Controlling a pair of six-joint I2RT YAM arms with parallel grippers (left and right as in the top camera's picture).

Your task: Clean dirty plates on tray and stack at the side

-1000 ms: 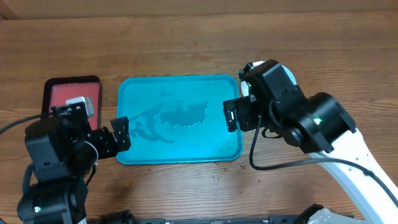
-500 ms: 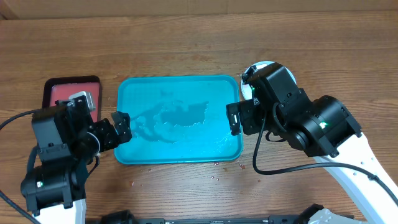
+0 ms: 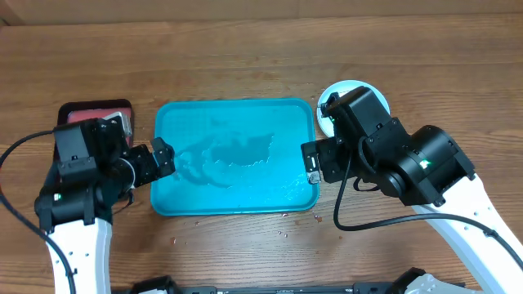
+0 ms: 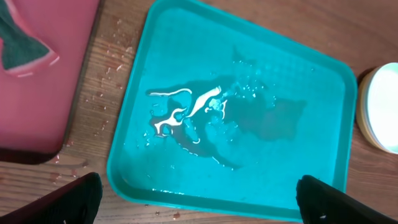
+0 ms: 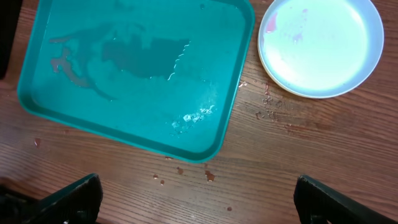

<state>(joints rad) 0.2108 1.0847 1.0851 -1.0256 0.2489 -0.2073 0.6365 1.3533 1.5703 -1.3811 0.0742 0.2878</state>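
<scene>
A brown wood-grain surface (image 3: 245,49) fills the scene, and right in the middle lies the large teal-blue rectangular plastic tray (image 3: 173,198), with rounded corners, a raised rim and no plate on it. What it does carry is a thin puddle of water (image 3: 237,153), spread over its middle with curly trails running toward the left.

Over by the tray's far right corner, just beside it on the wood and not touching, sits the stack of round shallow plastic plates (image 5: 320,53). A pale blue plate is on top. The left wrist view shows a yellowish rim (image 4: 362,121) under it, and how many lie beneath I cannot tell. That top plate has a pink-red smear (image 5: 272,23) near its left edge. From overhead, the right arm covers most of the stack.

Now the arms. The left gripper (image 3: 163,158) hangs at the tray's left edge, jaws spread wide with nothing between them. The right gripper (image 3: 311,163) hangs at the tray's right edge, also wide open and empty.

Left of the teal tray, a small dark-rimmed tray with a pink-red inside (image 4: 56,74) sits on the surface, with a strip of wood between the two. A teal-green piece with a pale edge (image 4: 22,53) lies on it, but what it is I cannot tell. Small droplets and reddish specks (image 5: 208,176) dot the wood along the teal tray's near edge.
</scene>
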